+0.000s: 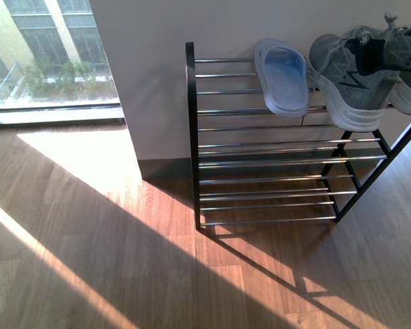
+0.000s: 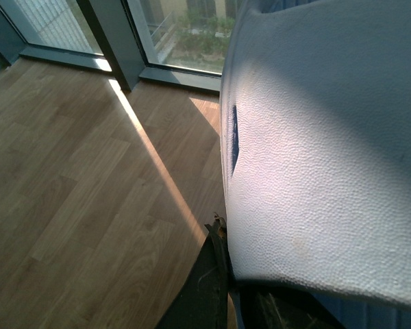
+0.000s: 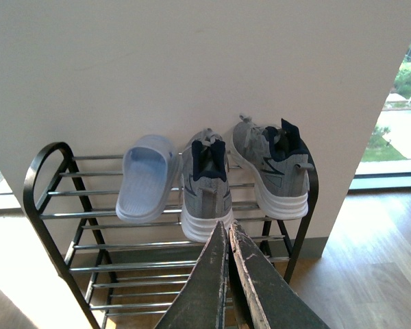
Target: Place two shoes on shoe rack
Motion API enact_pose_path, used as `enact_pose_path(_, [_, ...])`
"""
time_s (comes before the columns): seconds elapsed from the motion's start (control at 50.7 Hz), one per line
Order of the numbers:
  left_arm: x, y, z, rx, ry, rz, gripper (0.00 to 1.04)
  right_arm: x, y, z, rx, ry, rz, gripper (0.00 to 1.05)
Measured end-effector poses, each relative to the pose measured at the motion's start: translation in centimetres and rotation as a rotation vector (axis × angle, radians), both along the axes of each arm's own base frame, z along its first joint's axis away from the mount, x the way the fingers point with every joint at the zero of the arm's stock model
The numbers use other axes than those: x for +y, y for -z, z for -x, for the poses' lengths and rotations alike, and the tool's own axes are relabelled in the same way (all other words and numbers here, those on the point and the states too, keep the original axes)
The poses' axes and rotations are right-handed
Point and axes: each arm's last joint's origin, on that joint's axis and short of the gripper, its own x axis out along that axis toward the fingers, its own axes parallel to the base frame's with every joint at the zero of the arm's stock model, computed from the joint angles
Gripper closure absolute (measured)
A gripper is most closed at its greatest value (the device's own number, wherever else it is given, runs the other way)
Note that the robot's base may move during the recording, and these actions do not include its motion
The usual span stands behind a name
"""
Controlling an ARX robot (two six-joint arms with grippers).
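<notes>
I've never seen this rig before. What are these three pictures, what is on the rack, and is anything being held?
It is a robot with two arms, each ending in a gripper. The front view looks out from its body at the rack, standing on a wood floor against a wall. Neither arm shows there. On the top shelf lie one slide and two sneakers. The other two pictures come from cameras on the wrists. The right gripper is shut and empty, pointing at the rack. The left wrist view is filled by a second slide, seemingly held by the left gripper, whose fingers are mostly hidden.

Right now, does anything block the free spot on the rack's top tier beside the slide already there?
Nothing visible: bare rods on the shoe rack left of the pale blue slide. The left claw's slide can go there.
</notes>
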Motion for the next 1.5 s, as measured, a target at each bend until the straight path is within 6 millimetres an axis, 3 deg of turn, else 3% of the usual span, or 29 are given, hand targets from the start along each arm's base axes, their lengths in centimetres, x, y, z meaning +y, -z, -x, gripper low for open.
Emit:
enact_pose_path(0.454, [0.0,0.0,0.0,0.0,0.0,0.0,1.03,0.0,-0.9,2.5,-0.027,0.0,0.0,1.03])
enact_pose_path(1.499, [0.0,0.0,0.0,0.0,0.0,0.0,1.03,0.0,-0.6,5.7,-0.009,-0.001,0.0,1.03])
